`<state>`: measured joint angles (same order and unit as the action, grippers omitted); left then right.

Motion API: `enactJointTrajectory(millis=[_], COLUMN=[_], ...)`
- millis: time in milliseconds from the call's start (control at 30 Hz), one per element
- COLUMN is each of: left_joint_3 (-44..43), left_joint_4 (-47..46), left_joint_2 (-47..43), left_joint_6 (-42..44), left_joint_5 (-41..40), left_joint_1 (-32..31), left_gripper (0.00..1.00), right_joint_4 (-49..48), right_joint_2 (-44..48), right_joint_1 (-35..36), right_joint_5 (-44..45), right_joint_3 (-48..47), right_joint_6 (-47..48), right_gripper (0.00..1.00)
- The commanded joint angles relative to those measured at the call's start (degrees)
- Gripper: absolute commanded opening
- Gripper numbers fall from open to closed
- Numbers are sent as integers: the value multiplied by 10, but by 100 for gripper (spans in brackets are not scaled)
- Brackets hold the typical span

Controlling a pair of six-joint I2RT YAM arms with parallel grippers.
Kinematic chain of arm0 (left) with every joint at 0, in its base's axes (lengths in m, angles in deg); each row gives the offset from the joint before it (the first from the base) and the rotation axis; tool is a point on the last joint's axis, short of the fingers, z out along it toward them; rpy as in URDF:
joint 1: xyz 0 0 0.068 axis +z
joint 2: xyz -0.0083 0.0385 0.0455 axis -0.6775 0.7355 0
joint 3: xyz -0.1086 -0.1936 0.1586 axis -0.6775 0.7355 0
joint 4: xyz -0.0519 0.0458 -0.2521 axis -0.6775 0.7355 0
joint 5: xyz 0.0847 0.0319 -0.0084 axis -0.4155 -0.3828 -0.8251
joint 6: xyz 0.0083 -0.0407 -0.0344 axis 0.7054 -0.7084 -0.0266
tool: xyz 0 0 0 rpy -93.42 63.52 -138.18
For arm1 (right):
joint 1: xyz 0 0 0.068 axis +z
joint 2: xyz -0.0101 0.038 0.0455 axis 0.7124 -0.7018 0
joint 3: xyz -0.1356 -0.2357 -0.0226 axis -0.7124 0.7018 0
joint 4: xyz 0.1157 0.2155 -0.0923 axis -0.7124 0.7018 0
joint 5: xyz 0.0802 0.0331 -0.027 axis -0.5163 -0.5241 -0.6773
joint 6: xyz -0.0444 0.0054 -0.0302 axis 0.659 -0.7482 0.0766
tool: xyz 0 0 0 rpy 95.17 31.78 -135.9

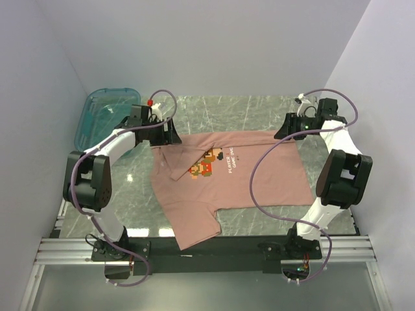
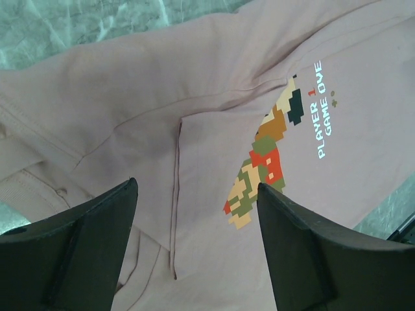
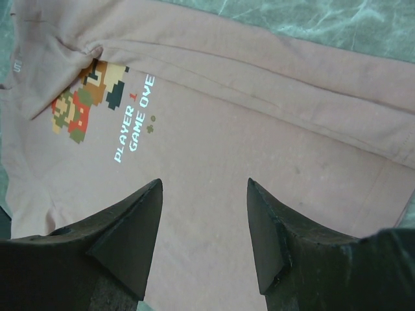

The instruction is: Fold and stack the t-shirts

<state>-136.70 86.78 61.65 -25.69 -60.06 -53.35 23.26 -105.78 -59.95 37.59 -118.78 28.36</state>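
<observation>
Gaping above one pink t-shirt (image 1: 227, 188): left hand (image 2: 196, 186), right hand (image 3: 204, 183).

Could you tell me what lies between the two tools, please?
The far edge of the t-shirt, its pixel figure slightly nearer, in the top view.

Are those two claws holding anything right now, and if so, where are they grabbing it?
Nothing is held. The left gripper and right gripper are both open over the pink t-shirt, with no cloth pinched between them.

On the t-shirt (image 2: 214, 84) stands "PLAYER 1 GAME OVE" (white; last letter unclear).
</observation>
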Motion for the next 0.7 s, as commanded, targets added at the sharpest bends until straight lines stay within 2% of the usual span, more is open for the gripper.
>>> enactJointTrajectory(millis=[0,667], left_joint_3=[-32,-22], left_joint_4=[0,1], left_joint_2=[11,18], left_joint_6=[-6,5], left_joint_5=[26,29], left_joint_1=[2,2], left_gripper=[79,76], right_joint_4=[-19,-20], right_joint_2=[13,13], right_joint_1=[0,-6], right_joint_5=[-30,-33], right_joint_3=[1,10], right_joint_6=[-1,5], right_gripper=[61,61])
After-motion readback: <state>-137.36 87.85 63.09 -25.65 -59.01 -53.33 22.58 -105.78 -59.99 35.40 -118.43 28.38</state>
